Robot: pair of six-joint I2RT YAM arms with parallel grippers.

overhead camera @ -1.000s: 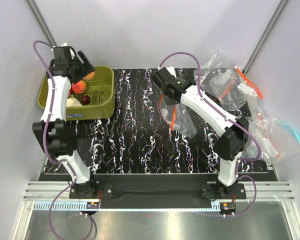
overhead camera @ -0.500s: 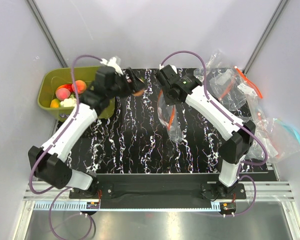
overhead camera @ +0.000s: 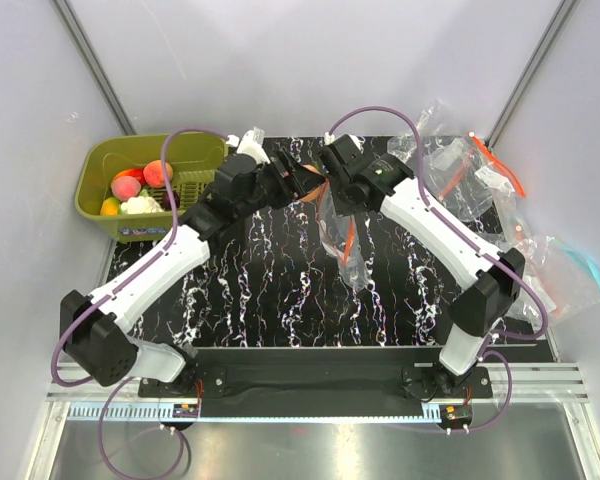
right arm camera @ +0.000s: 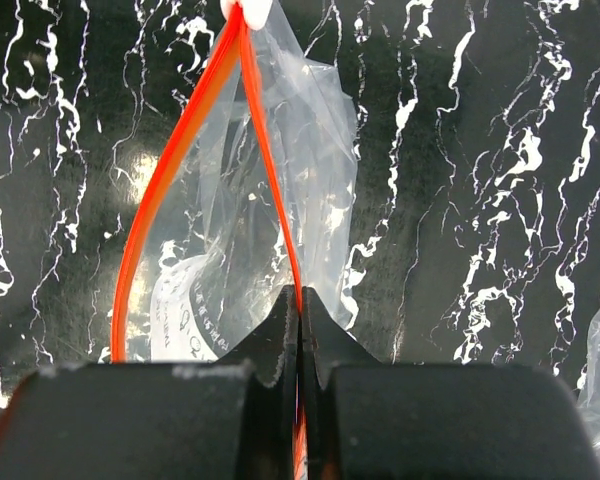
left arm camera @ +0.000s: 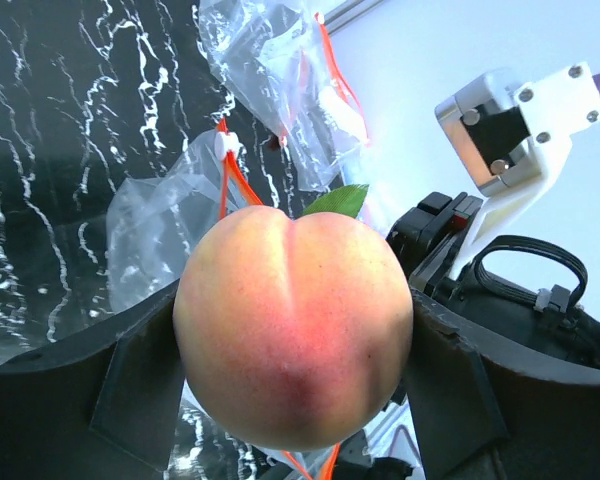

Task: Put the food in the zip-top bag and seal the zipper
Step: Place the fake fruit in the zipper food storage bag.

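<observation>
My left gripper [left arm camera: 295, 330] is shut on an orange-pink peach [left arm camera: 295, 325] and holds it in the air just left of the bag's mouth; it also shows in the top view [overhead camera: 298, 182]. My right gripper [right arm camera: 300, 300] is shut on the red-orange zipper [right arm camera: 270, 170] and holds the clear zip-top bag [right arm camera: 230, 250] hanging with its mouth open. The white slider [right arm camera: 248, 8] sits at the far end. In the top view the bag [overhead camera: 352, 250] hangs below my right gripper [overhead camera: 330, 195]. Two more peaches [overhead camera: 158, 172] lie in the basket. The plum shows in part behind my left arm's cable.
The green basket [overhead camera: 95, 175] stands at the back left with the white cauliflower [overhead camera: 140, 205] in it. Several spare clear bags [overhead camera: 460, 170] lie at the back right. A bag with a light-blue strip [overhead camera: 575, 265] lies at the right edge.
My left arm has swung from the basket to the right with the peach, up to the bag's mouth. My right gripper has lifted the bag a little and held its place.
</observation>
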